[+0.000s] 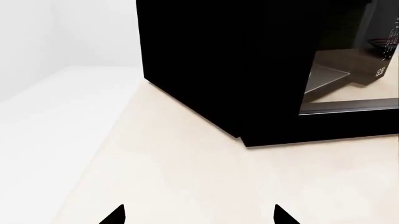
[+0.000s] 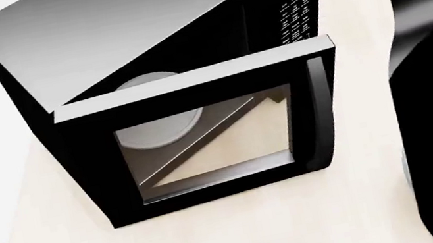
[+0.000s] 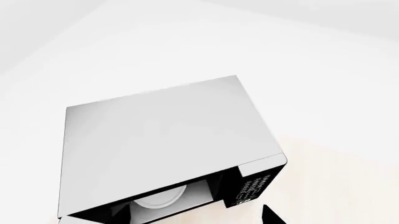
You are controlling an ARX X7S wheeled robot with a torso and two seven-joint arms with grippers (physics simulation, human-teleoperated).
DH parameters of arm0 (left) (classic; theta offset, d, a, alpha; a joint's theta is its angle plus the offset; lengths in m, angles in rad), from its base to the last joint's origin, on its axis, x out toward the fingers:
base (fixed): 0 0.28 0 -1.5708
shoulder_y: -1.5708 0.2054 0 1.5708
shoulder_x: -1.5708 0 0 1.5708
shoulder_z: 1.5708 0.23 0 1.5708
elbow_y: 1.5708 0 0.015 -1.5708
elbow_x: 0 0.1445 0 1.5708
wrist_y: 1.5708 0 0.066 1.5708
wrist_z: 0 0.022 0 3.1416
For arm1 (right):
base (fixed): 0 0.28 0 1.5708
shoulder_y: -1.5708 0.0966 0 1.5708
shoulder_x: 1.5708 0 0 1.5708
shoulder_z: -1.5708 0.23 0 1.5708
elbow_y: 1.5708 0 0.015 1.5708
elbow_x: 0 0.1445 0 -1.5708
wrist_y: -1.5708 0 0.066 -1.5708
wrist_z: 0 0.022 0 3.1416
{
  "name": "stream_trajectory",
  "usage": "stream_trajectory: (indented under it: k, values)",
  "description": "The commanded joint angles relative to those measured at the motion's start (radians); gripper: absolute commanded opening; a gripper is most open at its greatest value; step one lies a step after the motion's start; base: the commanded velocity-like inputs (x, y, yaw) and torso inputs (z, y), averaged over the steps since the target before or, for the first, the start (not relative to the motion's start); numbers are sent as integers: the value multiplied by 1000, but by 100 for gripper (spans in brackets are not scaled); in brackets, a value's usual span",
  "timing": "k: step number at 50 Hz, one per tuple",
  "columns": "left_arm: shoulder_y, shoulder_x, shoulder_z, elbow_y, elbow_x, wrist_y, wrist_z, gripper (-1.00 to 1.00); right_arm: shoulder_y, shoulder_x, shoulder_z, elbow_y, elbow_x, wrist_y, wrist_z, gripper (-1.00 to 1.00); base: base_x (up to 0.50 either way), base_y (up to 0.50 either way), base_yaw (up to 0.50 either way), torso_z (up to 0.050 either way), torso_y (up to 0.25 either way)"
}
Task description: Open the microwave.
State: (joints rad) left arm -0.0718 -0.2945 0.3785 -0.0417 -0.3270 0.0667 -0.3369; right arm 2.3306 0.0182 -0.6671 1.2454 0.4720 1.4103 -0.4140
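The black microwave (image 2: 159, 51) stands with its glass-windowed door (image 2: 201, 137) swung open.

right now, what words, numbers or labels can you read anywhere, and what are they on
Nothing reads clearly.
Keypad on the microwave: rows of white markings, too small to read in the head view and the right wrist view.
Clock digits, seen through the door glass in the left wrist view: white, blurred and apparently mirrored, not legible.
No brand name or other sign shows.
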Motion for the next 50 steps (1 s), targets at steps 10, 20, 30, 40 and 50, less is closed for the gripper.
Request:
stream_trajectory:
  k: [10,20,30,40,50]
  values:
    - [1,-4,6,6,-4,0,-5,100,-82,-17,54,61,-27,-72,61,100,0,0,0,0,0]
    - [2,-6,9,9,-5,1,-7,100,-132,-16,33,60,12,-89,90,100,0,0,0,0,0]
    - [1,-8,10,8,-7,2,-9,100,-175,-14,70,61,-28,-98,94,100,0,0,0,0,0]
    - [-1,-9,11,5,-10,2,-11,100,-219,-17,79,61,-46,-112,94,100,0,0,0,0,0]
    - [-1,-11,14,5,-10,3,-13,100,-254,-16,76,60,-42,-122,103,100,0,0,0,0,0]
